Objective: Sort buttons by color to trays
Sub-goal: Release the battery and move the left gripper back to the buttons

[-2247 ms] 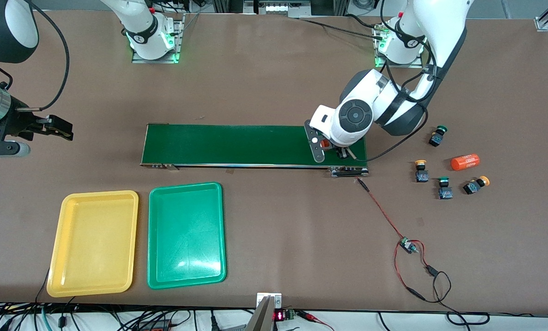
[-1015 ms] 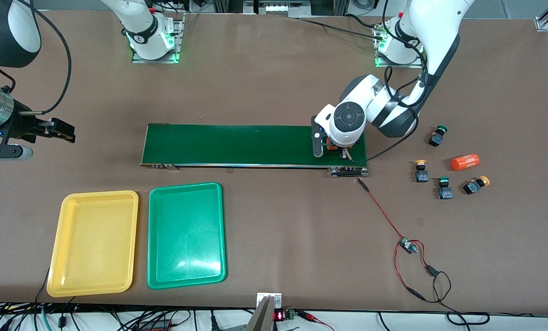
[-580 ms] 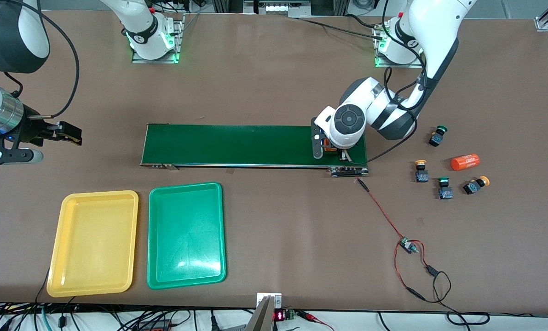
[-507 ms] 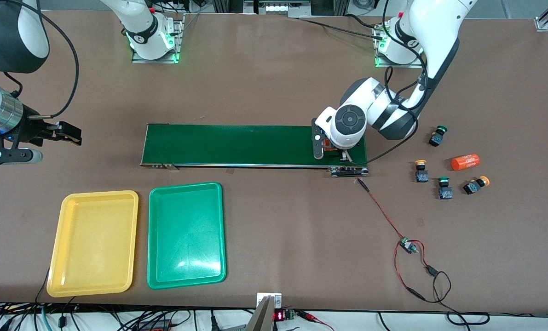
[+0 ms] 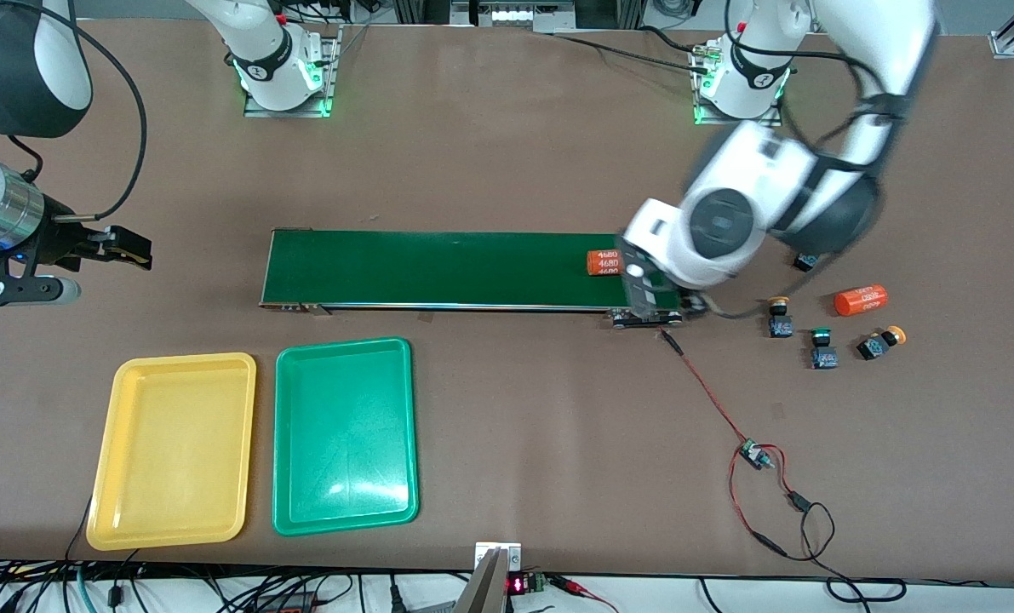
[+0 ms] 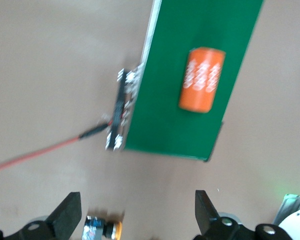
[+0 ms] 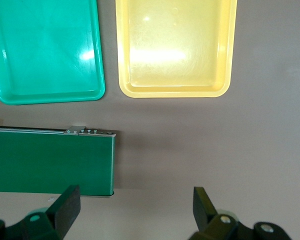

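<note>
Hovering wide open with nothing between them, my left jaws hang over the desk (image 5: 507, 128) just off the end of the dark-green conveyor belt (image 5: 438, 268). Closest under them is a yellow-capped button (image 6: 102, 231), standing on the desk beside the belt's end bracket (image 6: 119, 112), where a red wire (image 6: 35, 152) plugs in. A little way from these jaws, an orange cylinder with white print (image 6: 202, 79) lies on the belt near that end.

Farther from them, toward the left arm's end of the desk, stand a green-capped button (image 5: 822, 348) and another yellow-capped button (image 5: 881, 342), with a second orange cylinder (image 5: 861, 300) lying near. The fourth button (image 5: 804, 262) is mostly hidden by my left arm, so I cannot tell its cap colour.

My right jaws wait wide and empty over bare desk off the belt's other end. Well apart from them, both empty, lie the yellow tray (image 7: 175, 92) and the green tray (image 7: 45, 97), side by side.
</note>
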